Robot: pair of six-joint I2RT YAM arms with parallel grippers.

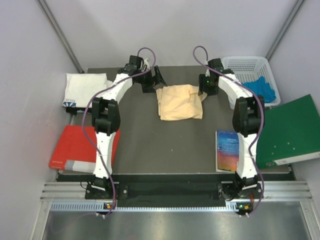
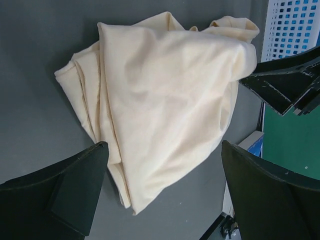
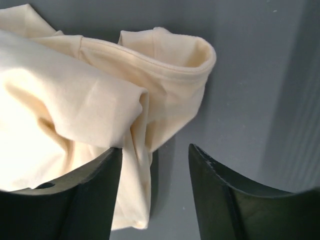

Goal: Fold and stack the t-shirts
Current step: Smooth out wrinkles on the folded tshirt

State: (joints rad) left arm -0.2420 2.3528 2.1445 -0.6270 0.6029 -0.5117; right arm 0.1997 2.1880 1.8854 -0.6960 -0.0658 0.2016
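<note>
The peach-yellow t-shirt [image 1: 180, 102] lies folded into a rough rectangle at the back middle of the dark table. It fills the left wrist view [image 2: 165, 105] and the right wrist view [image 3: 75, 105]. My left gripper [image 1: 154, 80] is open above the shirt's far left corner, holding nothing. My right gripper [image 1: 204, 89] is open at the shirt's right edge, jaws apart, with a sleeve fold [image 3: 135, 165] hanging between them. The white t-shirt [image 1: 85, 88] with a dark-blue print lies folded at the far left.
A white basket [image 1: 250, 75] holding blue cloth stands at the back right. A green folder [image 1: 290, 131] lies right, a blue book [image 1: 227, 149] near the right arm, a red folder [image 1: 80, 147] at the left.
</note>
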